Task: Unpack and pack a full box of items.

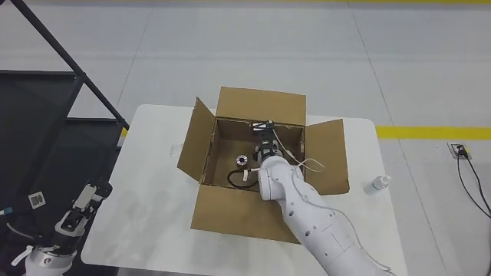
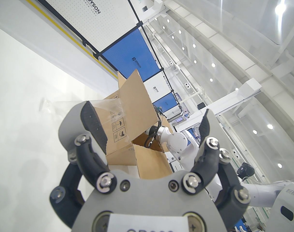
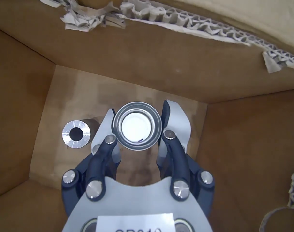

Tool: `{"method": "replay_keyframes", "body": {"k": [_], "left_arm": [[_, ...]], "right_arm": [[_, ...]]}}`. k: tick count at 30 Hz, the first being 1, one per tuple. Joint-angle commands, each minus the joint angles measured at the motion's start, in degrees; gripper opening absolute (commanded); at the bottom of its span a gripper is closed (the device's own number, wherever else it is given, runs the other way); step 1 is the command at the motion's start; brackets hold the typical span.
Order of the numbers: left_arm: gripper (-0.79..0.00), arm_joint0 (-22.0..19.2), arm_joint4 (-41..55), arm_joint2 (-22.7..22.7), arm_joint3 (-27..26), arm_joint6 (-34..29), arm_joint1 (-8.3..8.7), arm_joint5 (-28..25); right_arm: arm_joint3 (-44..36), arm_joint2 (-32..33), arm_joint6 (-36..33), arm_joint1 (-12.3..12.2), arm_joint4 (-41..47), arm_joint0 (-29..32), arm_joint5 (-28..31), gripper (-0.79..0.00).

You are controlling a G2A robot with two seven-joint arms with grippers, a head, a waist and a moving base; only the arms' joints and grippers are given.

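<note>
An open cardboard box (image 1: 230,211) stands on the white table (image 1: 153,192), its flaps spread. My right arm reaches down into it. Inside, my right gripper (image 3: 137,121) is opening around an upright metal can (image 3: 136,129) with a white cap, one finger on each side of its rim. An aluminium cylinder (image 3: 76,134) with a centre hole stands on the box floor just beside the can, also seen from above (image 1: 242,161). A black looped cable (image 1: 234,178) hangs from my right arm. My left gripper (image 2: 147,114) is open and holds nothing, off the table's near left corner (image 1: 80,207), facing the box (image 2: 127,121).
A small white bottle (image 1: 377,185) stands by the table's right edge. A clear plastic scrap (image 1: 175,152) lies left of the box. A curved edge of the box's own cardboard shows near the gripper. The box's top edge (image 3: 185,22) is torn.
</note>
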State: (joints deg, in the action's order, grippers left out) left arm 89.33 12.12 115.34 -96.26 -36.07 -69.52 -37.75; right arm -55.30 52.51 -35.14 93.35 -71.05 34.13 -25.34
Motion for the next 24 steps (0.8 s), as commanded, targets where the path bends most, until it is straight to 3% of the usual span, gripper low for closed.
{"method": "replay_keyframes", "body": {"k": [1,6,9,12,16,19,21,24], "left_arm": [[0.000,0.0,0.0,0.0,0.0,0.0,0.00,0.0],[0.000,0.0,0.0,0.0,0.0,0.0,0.00,0.0],[0.000,0.0,0.0,0.0,0.0,0.0,0.00,0.0],[0.000,0.0,0.0,0.0,0.0,0.0,0.00,0.0],[0.000,0.0,0.0,0.0,0.0,0.0,0.00,0.0],[0.000,0.0,0.0,0.0,0.0,0.0,0.00,0.0],[0.000,0.0,0.0,0.0,0.0,0.0,0.00,0.0],[0.000,0.0,0.0,0.0,0.0,0.0,0.00,0.0]], "right_arm": [[-0.7,0.7,0.4,0.0,0.4,0.5,0.3,-0.200],[-6.8,3.0,-0.1,-0.7,-0.4,3.4,1.2,0.000],[-14.4,5.0,-0.2,-1.7,-3.1,6.8,1.3,0.000],[-28.1,9.0,-0.7,-3.1,-5.0,13.4,3.2,0.000],[-52.4,17.2,0.3,-5.4,-9.8,27.2,6.5,0.000],[-68.7,26.3,3.4,-6.7,-8.6,38.5,9.1,0.000],[-74.7,32.4,5.0,-7.2,-6.1,44.7,10.7,0.000],[-76.1,41.2,6.0,-7.8,-3.0,50.4,13.8,0.000]]}}
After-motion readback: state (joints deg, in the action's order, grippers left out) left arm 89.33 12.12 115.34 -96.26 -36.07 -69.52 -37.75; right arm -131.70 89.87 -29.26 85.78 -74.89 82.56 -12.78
